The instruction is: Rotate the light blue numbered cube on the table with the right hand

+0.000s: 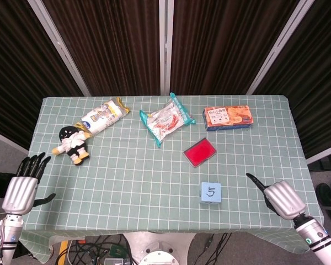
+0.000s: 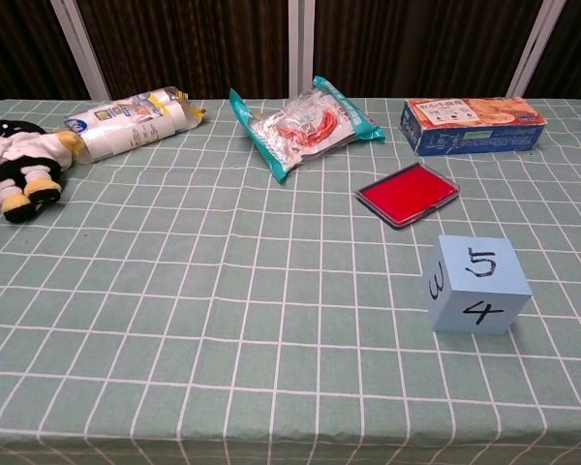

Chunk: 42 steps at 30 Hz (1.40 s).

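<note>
Head view shows a rectangular surface point(image 1: 127, 182) draped in a soft, pale green cloth with a white grid, and near its front edge, right of centre, sits the light blue numbered cube point(image 1: 211, 192), a matte, sharp-edged block with a handwritten 5 on its top face. In the chest view the same cube point(image 2: 476, 284) also shows a 4 on the face toward the camera and a sideways 3 on its left face. The right hand point(image 1: 281, 199), with a smooth silver metal back and dark fingers, hovers over the front right part of the surface, near the cube but apart from it, holding nothing; one dark finger points toward the red pad, and how the others lie cannot be told. The left hand point(image 1: 23, 186) hangs off the left edge, fingers spread apart and pointing up, empty. Just behind the cube lies a flat red pad in a clear-rimmed rectangular tray point(image 1: 199, 152), tilted on the grid. Farther back are an orange and blue cardboard box point(image 1: 228, 117), a crinkly clear plastic snack bag with teal edges point(image 1: 166, 118), a glossy white and yellow cylindrical packet point(image 1: 102, 116), and a soft plush doll in black and white point(image 1: 71, 143). Nothing lies between the right hand and the cube.
</note>
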Available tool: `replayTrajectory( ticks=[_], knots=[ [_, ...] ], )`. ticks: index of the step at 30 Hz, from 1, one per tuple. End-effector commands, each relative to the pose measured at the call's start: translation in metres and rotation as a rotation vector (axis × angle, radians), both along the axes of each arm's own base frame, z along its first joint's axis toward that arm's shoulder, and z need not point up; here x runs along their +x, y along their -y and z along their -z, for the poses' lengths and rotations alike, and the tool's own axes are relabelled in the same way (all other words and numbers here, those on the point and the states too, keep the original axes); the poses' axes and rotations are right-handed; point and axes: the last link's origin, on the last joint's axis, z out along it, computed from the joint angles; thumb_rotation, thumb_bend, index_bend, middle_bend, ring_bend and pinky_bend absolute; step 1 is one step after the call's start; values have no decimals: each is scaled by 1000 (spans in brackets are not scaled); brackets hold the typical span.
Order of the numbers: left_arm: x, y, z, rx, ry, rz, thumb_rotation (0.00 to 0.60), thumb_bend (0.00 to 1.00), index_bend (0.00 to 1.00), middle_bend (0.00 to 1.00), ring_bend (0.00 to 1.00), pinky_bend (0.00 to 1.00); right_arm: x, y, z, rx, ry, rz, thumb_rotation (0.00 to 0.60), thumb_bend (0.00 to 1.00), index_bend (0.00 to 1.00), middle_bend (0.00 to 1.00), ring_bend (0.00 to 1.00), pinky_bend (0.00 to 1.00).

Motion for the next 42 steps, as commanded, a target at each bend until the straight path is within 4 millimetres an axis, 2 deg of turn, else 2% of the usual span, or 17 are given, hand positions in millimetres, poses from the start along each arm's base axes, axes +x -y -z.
replayTrajectory(
  ticks=[1,5,9,22,42],
  knots=[
    [0,0,0,0,1,0,600,2,54,0,0,0,6,-2,-2,97,-119,28,600,1000,158,1000,866,809],
    [0,0,1,-1,3,1,600,2,54,0,0,0,12,3,2,142,-185,56,600,1000,262,1000,866,809],
    [0,0,0,-2,1,0,600,2,54,0,0,0,20,2,13,199,-203,64,600,1000,302,1000,866,809],
    [-2,-1,0,-3,0,-6,600,2,54,0,0,0,49,4,42,297,-192,0,600,1000,304,1000,866,809],
    [-7,1,-4,7,11,-12,600,2,53,0,0,0,79,17,66,345,-205,-61,600,1000,262,1000,866,809]
  ],
)
